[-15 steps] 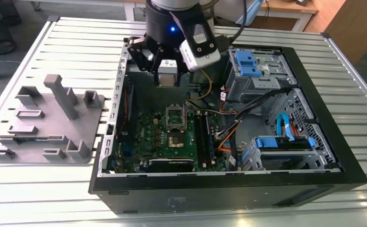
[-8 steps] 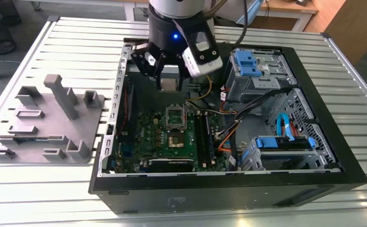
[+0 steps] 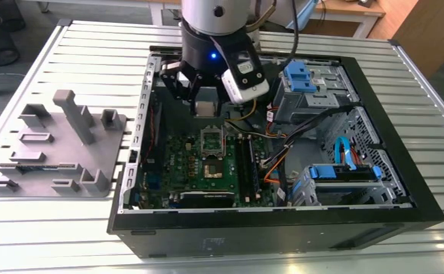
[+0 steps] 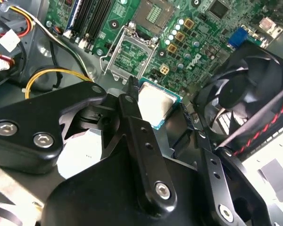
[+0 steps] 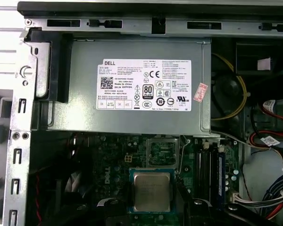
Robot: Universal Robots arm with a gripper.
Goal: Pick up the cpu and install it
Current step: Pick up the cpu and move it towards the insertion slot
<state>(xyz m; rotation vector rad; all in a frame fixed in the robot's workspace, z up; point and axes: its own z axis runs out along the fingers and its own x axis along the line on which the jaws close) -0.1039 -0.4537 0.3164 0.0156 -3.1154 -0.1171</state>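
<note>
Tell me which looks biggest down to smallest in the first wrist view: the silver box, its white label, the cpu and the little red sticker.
1. silver box
2. white label
3. cpu, though it sits nearer the camera, so it may look bigger than it really is
4. red sticker

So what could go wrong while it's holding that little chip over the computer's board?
The small square silver-topped chip is held only by its edges in the gripper, so it might slip onto the green motherboard. It hangs apart from the open metal-framed socket; a tilted or offset landing could damage it. The yellow wires close by might snag.
</note>
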